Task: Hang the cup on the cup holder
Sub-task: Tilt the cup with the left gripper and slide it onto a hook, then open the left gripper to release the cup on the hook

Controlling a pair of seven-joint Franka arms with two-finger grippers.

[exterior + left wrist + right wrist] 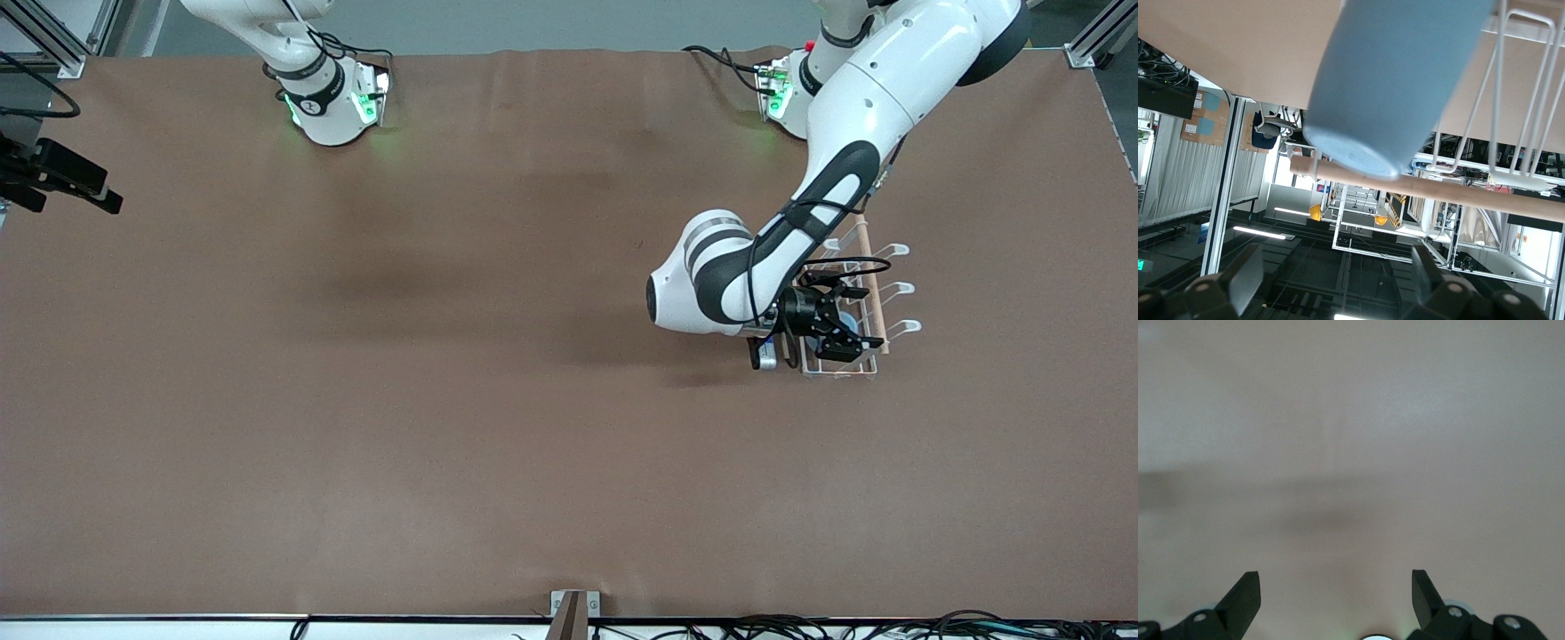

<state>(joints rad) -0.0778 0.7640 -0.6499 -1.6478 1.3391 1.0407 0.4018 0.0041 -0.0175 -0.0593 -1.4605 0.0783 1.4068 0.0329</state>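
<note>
Hanging clear ahead of the left gripper's [1331,283] spread fingers [1238,280], the light-blue plastic cup [1395,80] sits on the white wire cup holder [1521,100]; the right gripper [1335,597] waits, fingers spread.

colours of the desk scene

plain brown desk [400,400]; light-blue, unpatterned cup [1395,80]; cup holder [876,293] of white wire with a pale wooden rod [1431,187]; white arms with black and grey bands; black left end effector [845,322] and black right end effector [1335,593].

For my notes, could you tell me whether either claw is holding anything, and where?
Nothing is held: the left claw stands open, clear of the cup; the right claw is open too.
</note>
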